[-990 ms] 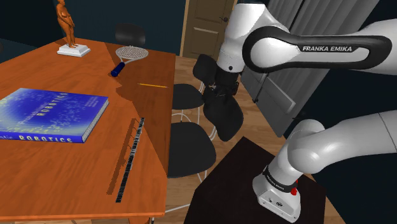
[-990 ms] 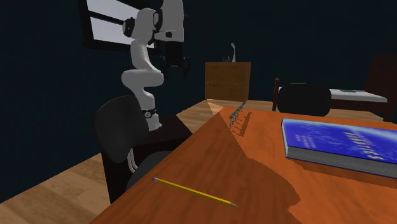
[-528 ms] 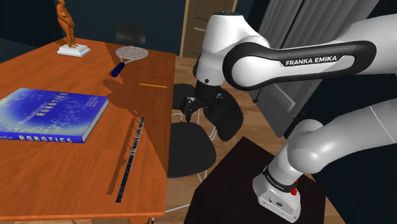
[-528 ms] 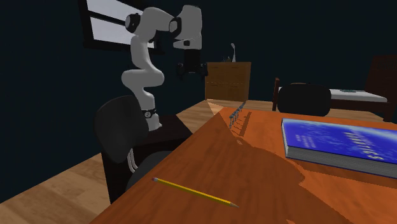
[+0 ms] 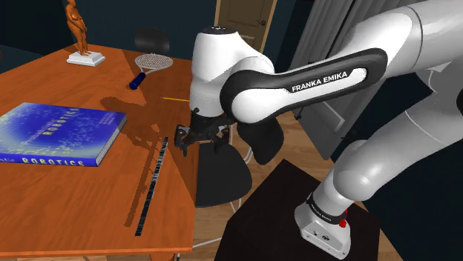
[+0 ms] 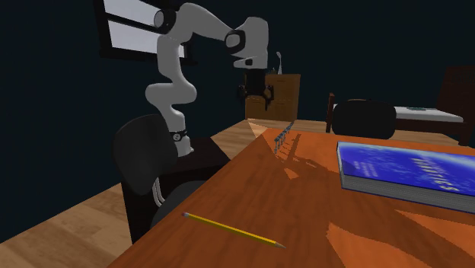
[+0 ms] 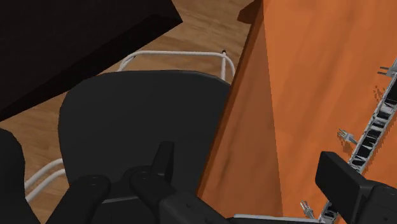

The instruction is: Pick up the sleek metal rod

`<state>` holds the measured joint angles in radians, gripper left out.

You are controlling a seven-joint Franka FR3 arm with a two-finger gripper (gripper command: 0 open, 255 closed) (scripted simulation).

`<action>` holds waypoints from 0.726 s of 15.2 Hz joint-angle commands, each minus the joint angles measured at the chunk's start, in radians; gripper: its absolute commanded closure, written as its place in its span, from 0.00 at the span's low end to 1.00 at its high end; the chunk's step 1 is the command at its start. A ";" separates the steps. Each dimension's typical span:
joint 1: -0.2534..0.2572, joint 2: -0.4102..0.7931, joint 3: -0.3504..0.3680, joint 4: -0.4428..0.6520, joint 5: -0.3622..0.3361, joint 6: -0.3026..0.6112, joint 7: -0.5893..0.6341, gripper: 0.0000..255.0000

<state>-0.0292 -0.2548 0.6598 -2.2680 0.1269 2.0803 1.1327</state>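
So, rod (image 5: 151,185): long, thin, dark, with small prongs; lies lower-middle of the shoulder view, near the table (image 5: 74,200) edge.
Gripper (image 5: 198,142): fingers apart, empty, above that edge.
Handling: likely stiff, light, slippery; take it mid-length, across its width.

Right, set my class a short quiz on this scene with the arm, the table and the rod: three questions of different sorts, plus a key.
1. True or false: the jaws stand open.
2. Which thing lies nearest the long dark rod on the table? A the blue book; B the figurine; C the racket.
3. Fill in: in the wrist view, a black ____ seat shows next to the table's edge.
Key: 1 true; 2 A; 3 chair.
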 commanded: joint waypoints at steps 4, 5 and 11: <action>-0.025 0.240 0.108 0.152 -0.169 0.044 0.289 0.00; -0.020 0.294 0.118 0.188 -0.215 0.044 0.349 0.00; 0.077 0.536 0.092 0.371 -0.408 0.026 0.590 0.00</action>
<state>0.0352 0.2538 0.7588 -1.9192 -0.2600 2.1088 1.7005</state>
